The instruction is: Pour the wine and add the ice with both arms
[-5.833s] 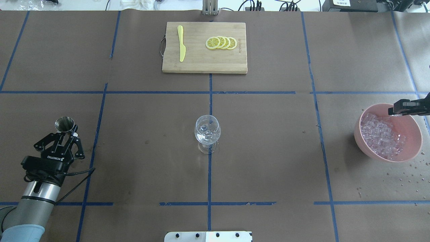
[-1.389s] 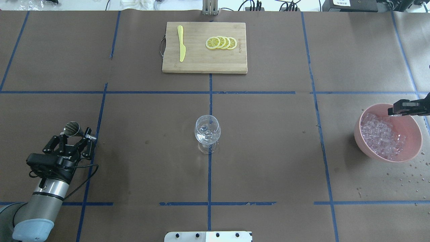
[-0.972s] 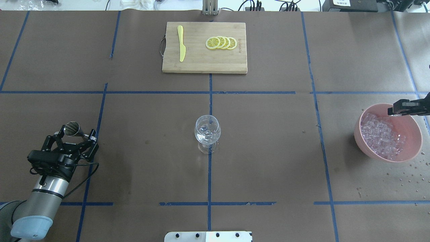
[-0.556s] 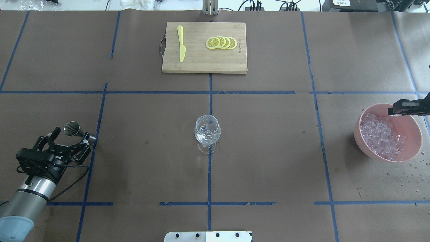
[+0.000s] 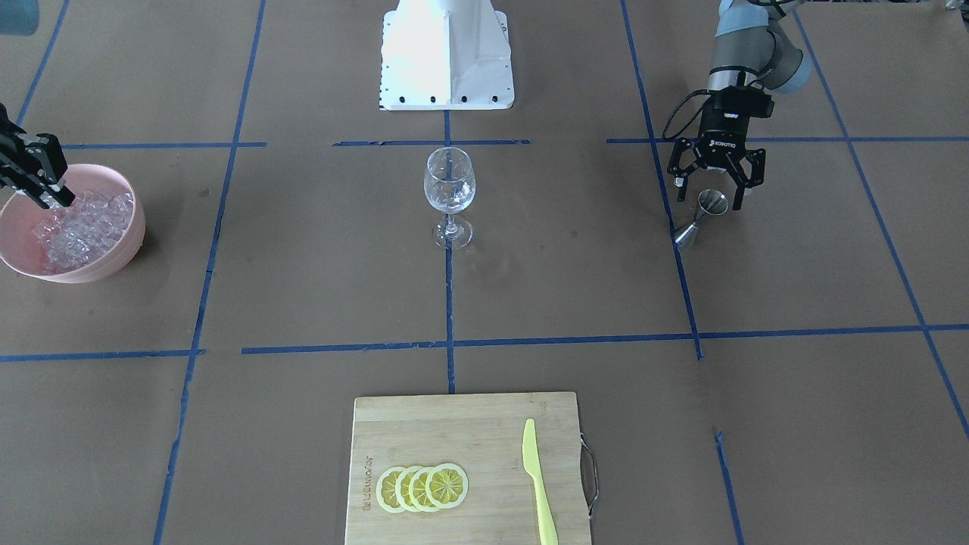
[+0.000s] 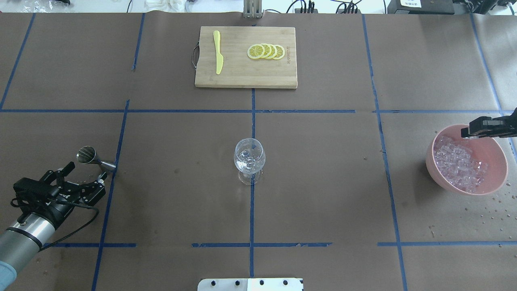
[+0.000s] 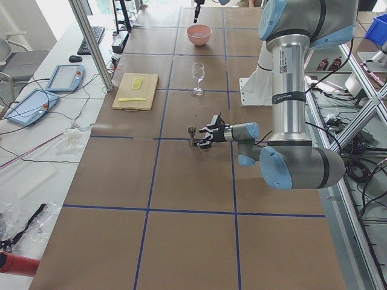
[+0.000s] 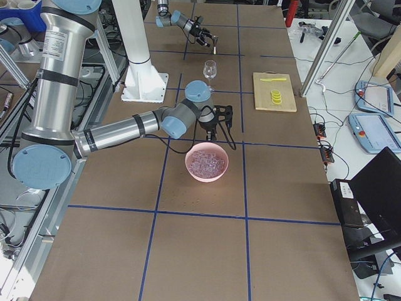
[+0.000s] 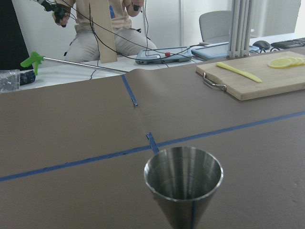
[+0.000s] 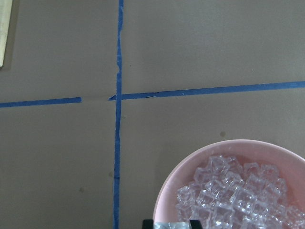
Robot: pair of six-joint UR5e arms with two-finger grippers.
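Observation:
A steel jigger stands on the brown paper at the left; it also shows in the front view and close up in the left wrist view. My left gripper is open and empty, just in front of the jigger and apart from it. The wine glass stands at the table's middle with a few cubes inside. The ice is heaped in a pink bowl at the right. My right gripper hangs over the bowl's far rim, shut on a clear ice cube.
A wooden cutting board with a yellow knife and lemon slices lies at the far middle. The white robot base is at the near edge. Water drops speckle the paper beside the bowl.
My left gripper set the jigger down, opened and drew back toward the robot. My right gripper rose slightly over the bowl.

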